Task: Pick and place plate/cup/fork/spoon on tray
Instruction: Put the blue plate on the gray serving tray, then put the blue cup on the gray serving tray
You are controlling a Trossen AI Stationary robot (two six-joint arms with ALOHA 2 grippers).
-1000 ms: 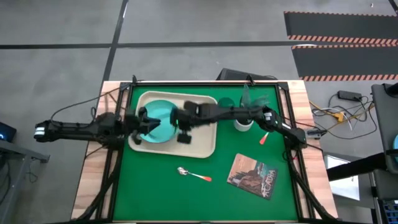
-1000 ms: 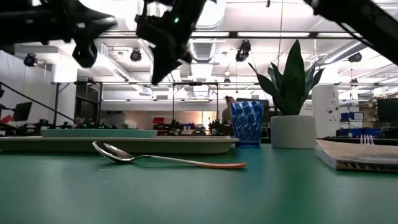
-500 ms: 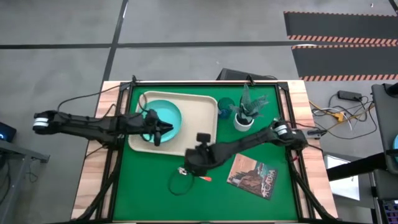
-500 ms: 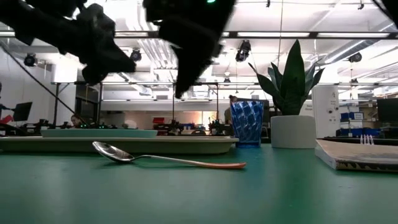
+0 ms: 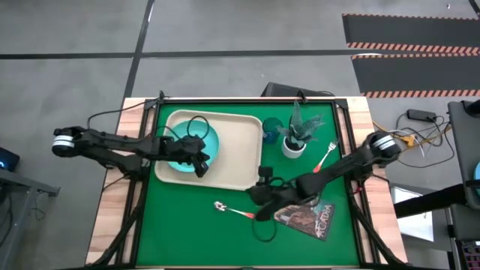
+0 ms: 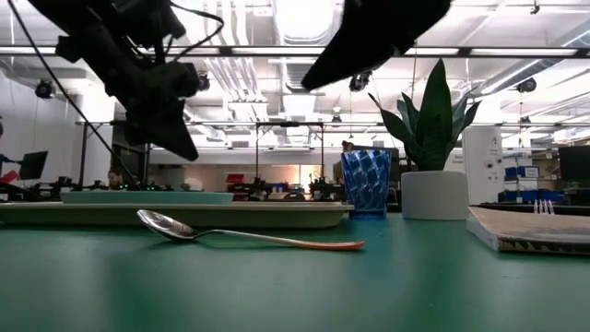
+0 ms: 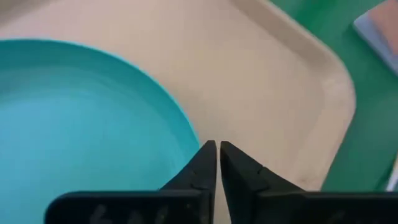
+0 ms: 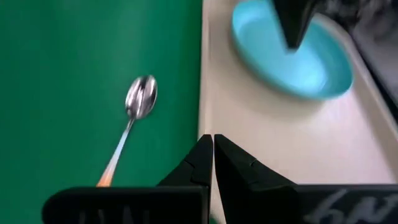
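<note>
Turquoise plate (image 5: 189, 147) already on tray (image 5: 238, 154); spoon (image 5: 232, 211) step apparently next. Right claw (image 5: 262, 212) closed, empty, beside its handle: open, descend. Left claw (image 5: 201, 164) closed above plate.

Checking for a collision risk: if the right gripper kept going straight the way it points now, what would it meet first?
Probably the tray: the right gripper, fingers shut, points at its near rim, with the plate farther along. The spoon lies off to one side. Height above the table is unclear.
</note>
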